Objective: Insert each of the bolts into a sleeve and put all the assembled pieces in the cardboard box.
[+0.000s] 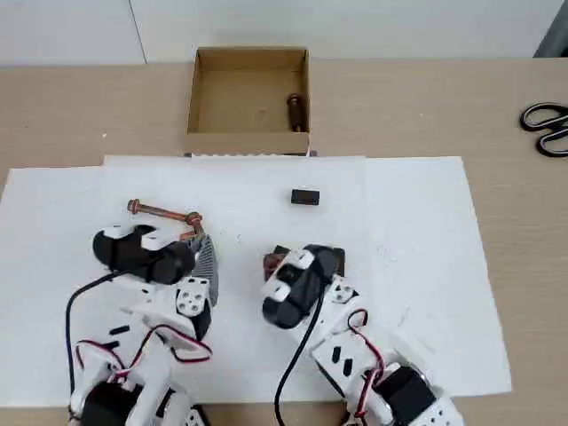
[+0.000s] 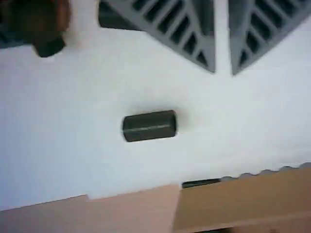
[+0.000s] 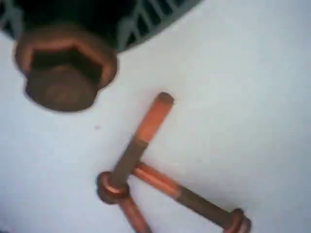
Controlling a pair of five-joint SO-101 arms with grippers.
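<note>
Item 1. Left arm: low over the paper (image 1: pixel 417 231), wrist folded down. Left claw (image 2: pixel 222 68) released, its ribbed grey fingers (image 2: pixel 189 34) slightly apart with nothing between them, tips hanging just above the sheet.

Item 2. Right arm: angled in from the near right corner, wrist turned toward the left arm. Right claw (image 1: pixel 275 262) clenched, grasping the held bolt (image 3: pixel 63 73); the hexagonal head sticks out of the grip, close over the paper.

Item 3. Sleeve (image 2: pixel 149 126): black, lying on its side ahead of the left claw, apart from its fingertips; also beyond the right claw, toward the box.

Item 4. Loose bolts (image 1: pixel 164 212): copper-coloured, crossed over one another, touching; just beside the left claw and ahead of the right claw, which is apart from them.

Item 5. Box (image 1: pixel 204 98): cardboard, open-topped, past the sleeve from both claws, beyond the far paper edge. One assembled piece (image 1: pixel 295 111) lies inside against its right wall.

Item 6. Bench (image 1: pixel 89 106): wood-toned, carrying the paper and box.

Item 7. Scissors (image 1: pixel 546 127): at the far right of the bench, well apart from both claws.
</note>
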